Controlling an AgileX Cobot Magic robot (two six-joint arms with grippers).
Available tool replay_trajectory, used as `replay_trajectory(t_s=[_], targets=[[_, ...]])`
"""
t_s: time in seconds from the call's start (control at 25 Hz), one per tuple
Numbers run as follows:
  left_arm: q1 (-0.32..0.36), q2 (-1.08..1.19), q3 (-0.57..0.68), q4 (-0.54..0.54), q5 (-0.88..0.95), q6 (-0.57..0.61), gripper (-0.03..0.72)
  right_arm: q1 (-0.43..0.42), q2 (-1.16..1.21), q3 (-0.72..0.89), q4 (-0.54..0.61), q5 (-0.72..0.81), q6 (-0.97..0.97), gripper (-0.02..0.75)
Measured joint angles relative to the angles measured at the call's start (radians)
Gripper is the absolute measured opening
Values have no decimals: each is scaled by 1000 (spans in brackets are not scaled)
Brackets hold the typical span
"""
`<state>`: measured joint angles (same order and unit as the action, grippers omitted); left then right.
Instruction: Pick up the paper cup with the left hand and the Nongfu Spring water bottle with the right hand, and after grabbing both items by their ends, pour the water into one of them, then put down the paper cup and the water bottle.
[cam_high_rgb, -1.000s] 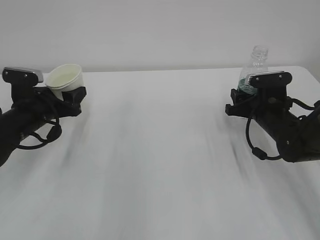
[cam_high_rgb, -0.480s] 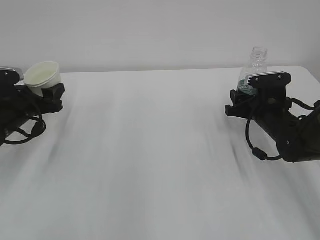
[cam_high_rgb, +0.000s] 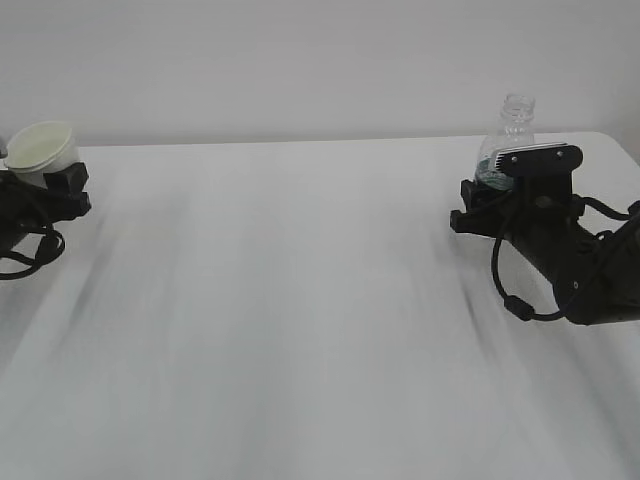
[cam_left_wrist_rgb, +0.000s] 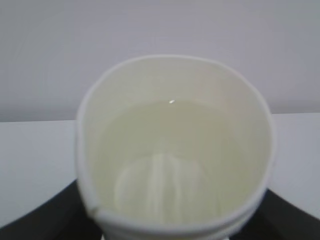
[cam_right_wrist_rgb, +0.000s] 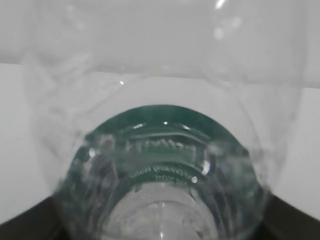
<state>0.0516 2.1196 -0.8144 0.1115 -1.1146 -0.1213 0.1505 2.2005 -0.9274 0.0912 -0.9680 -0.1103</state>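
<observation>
The white paper cup (cam_high_rgb: 40, 148) stands nearly upright at the far left edge, held low on its body by my left gripper (cam_high_rgb: 55, 182), which is shut on it. In the left wrist view the cup (cam_left_wrist_rgb: 175, 100) fills the frame with clear water (cam_left_wrist_rgb: 165, 150) in its cream inside; black fingers (cam_left_wrist_rgb: 42, 220) show at the bottom corners. On the right, my right gripper (cam_high_rgb: 492, 195) is shut on the lower part of the upright Nongfu Spring water bottle (cam_high_rgb: 512, 125). The open neck points up. The bottle (cam_right_wrist_rgb: 165, 150), with its green label, fills the right wrist view.
The white table (cam_high_rgb: 300, 300) stretches between the two arms, with a plain pale wall (cam_high_rgb: 300, 60) behind it. The right arm's black cable (cam_high_rgb: 515, 290) loops down toward the table surface. Most of the left arm lies beyond the left edge.
My left arm has drawn back to the left with the paper cup, which has gone from tilted to nearly upright. The right arm and the bottle have not moved.
</observation>
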Motion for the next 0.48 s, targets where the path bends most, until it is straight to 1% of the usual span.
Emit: replay_trajectory(t_s=[0.48], targets=[[0,80,0,-7,-1,15,471,0,0,0,0,7,0,465]])
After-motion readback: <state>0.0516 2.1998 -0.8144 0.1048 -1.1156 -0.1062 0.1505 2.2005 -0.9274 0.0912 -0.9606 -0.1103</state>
